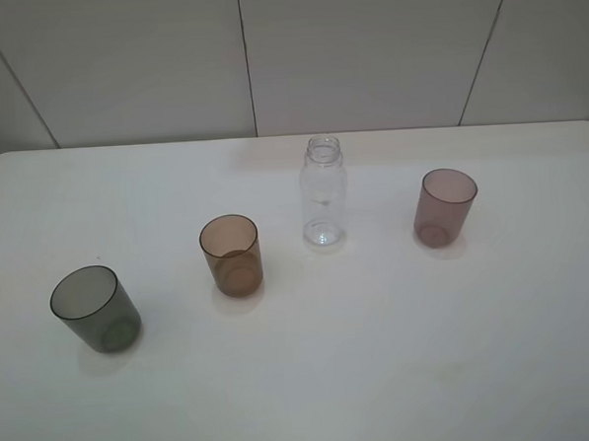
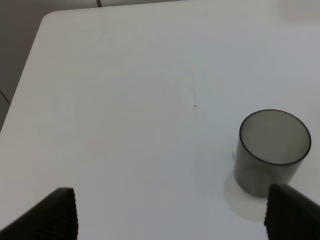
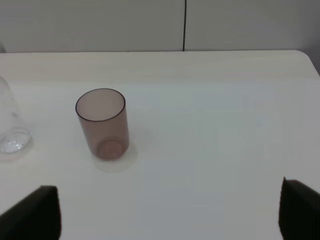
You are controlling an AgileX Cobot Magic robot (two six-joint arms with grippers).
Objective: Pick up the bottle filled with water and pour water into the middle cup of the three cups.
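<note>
On the white bench I count three cups and one bottle, in a line. From the left: the smoky grey cup, the amber-brown middle cup, the clear bottle, then the mauve-pink cup. The bottle stands upright, its long axis vertical, with no cap, between the amber and the pink cup. The left claw is wide and holds nothing, with the grey cup beside one finger. The right claw is also wide and holds nothing. The bottle lies ahead of it, off to the side past the pink cup, so I judge the right arm is nearer.
</note>
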